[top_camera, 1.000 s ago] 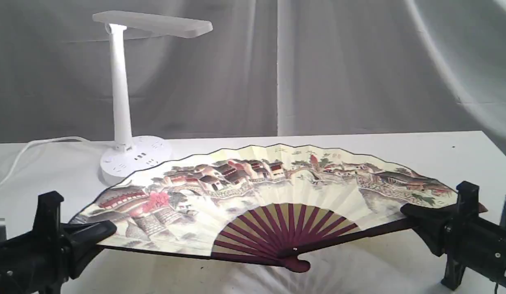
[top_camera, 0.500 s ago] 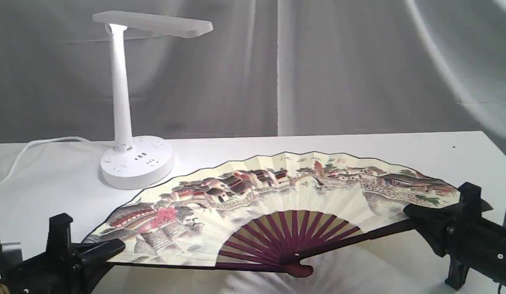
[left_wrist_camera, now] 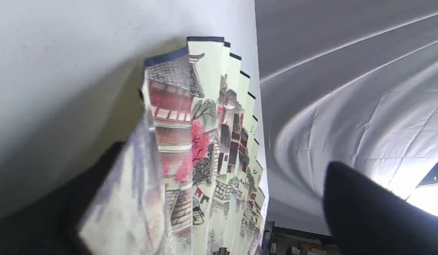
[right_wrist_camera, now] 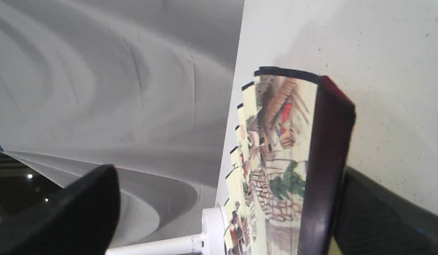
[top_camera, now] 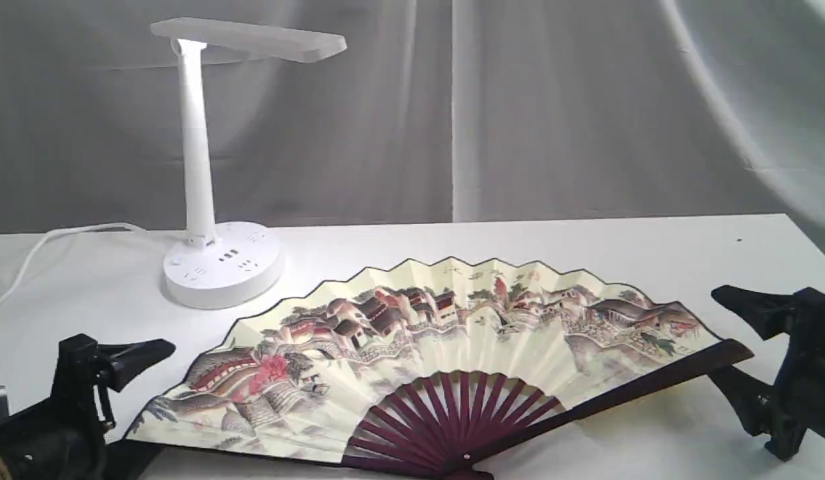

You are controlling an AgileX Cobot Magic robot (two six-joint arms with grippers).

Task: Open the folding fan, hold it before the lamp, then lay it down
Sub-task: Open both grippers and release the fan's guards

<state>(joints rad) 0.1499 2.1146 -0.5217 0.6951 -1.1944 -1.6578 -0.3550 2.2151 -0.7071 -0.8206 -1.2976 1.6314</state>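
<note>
The folding fan (top_camera: 446,333) is spread wide over the white table (top_camera: 652,247), painted side up, its maroon ribs meeting at the near edge. Behind it at the left stands the white lamp (top_camera: 196,147). My left gripper (top_camera: 152,400) is open at the fan's left end, one finger above the leaf and one below it. My right gripper (top_camera: 719,332) is open around the right guard's tip. In the left wrist view the fan (left_wrist_camera: 190,141) sits between the spread fingers (left_wrist_camera: 364,212). In the right wrist view the dark guard (right_wrist_camera: 325,170) rests beside one finger (right_wrist_camera: 374,212).
The lamp's white cord (top_camera: 52,240) trails off to the left across the table. A grey cloth backdrop (top_camera: 519,120) hangs behind. The lamp's round base (top_camera: 222,267) stands just behind the fan's left part. The lamp base (right_wrist_camera: 210,230) also shows in the right wrist view.
Both grippers have opened and let go of the fan's guards. The fan has dropped lower and toward the near edge and its right end still rests on the right gripper's lower finger.
</note>
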